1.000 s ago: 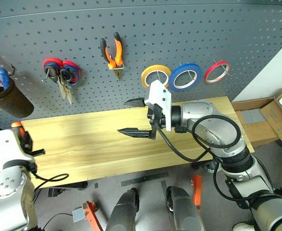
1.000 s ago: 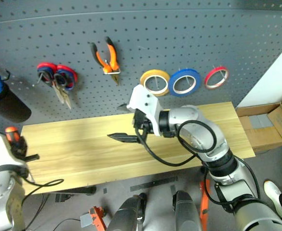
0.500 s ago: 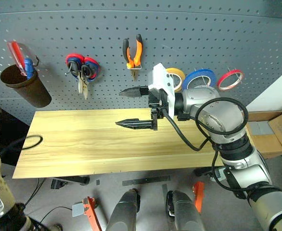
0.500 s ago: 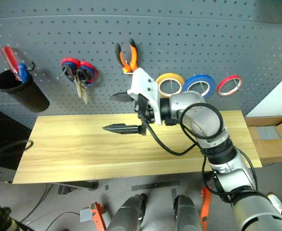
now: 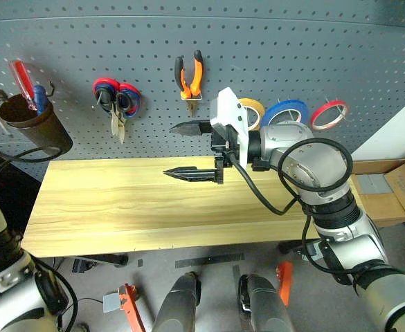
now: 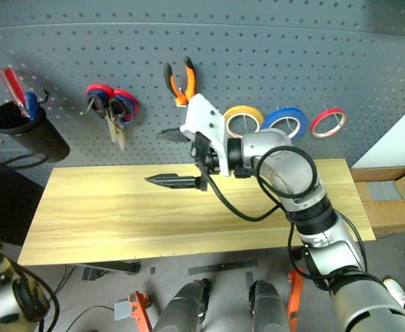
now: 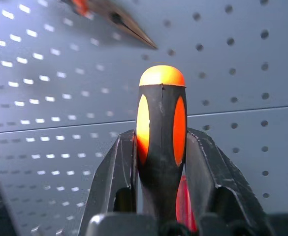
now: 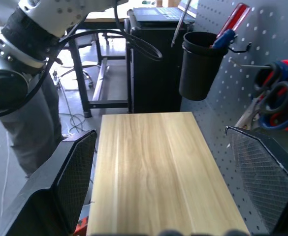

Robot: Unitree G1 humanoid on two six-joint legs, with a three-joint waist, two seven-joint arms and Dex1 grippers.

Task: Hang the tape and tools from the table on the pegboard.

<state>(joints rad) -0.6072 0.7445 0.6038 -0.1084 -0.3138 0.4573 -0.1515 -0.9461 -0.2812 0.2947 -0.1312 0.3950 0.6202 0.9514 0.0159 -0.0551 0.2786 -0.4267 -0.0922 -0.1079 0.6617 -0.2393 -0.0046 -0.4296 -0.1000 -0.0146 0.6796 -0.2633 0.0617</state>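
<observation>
**Last tool in hand, desk nearly bare**

The pegboard (image 5: 292,41) already carried most of the set. The orange-and-black pliers (image 5: 190,75) hung near its middle, the blue tape (image 5: 285,113) sat on a hook between a yellow roll (image 5: 252,111) and a red roll (image 5: 329,114), and scissors (image 5: 117,104) hung further left, though whether the black-handled pair was among them could not be made out. The desk (image 5: 119,207) showed no loose tools on its wood top.

What remained, by the look of it, was the screwdriver (image 7: 161,132). The left gripper (image 7: 161,196) had its jaws narrowed on the orange-and-black handle, the butt end pointing toward the perforated panel. A black cup (image 5: 32,135) hanging at the board's left end looked like a probable destination.

The right gripper (image 5: 188,150) hung over the desk with jaws spread wide, holding nothing.
</observation>
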